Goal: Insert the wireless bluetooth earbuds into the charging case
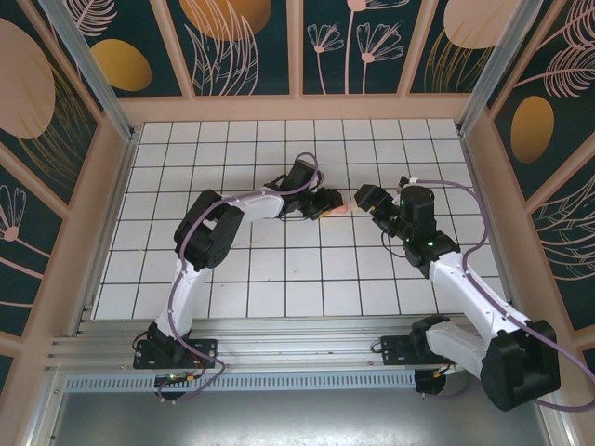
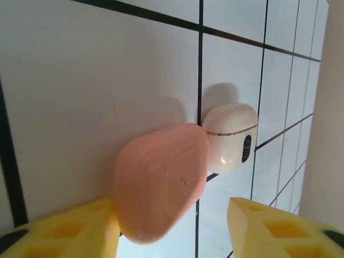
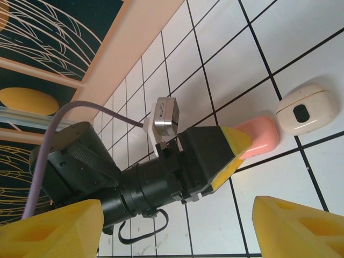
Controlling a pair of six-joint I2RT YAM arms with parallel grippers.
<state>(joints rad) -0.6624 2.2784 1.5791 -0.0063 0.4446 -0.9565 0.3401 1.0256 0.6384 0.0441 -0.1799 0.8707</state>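
A closed coral-pink charging case (image 2: pixel 161 180) lies on the white tiled floor between the yellow fingers of my left gripper (image 2: pixel 172 226). The gripper is open: the case rests against the left finger (image 2: pixel 59 231) and a gap stands before the other one. A closed whitish case (image 2: pixel 231 137) with a gold seam lies just beyond, touching the pink one. In the right wrist view the pink case (image 3: pixel 258 137) and whitish case (image 3: pixel 306 107) lie side by side, and my right gripper (image 3: pixel 177 231) hangs open above them, holding nothing. No earbuds are in view.
From above, both grippers meet mid-floor, the left gripper (image 1: pixel 325 203) and the right gripper (image 1: pixel 364 198) facing each other over the pink case (image 1: pixel 340 210). The left arm's black wrist (image 3: pixel 134 188) lies to the left of the right gripper. Patterned walls (image 1: pixel 297 46) ring the floor.
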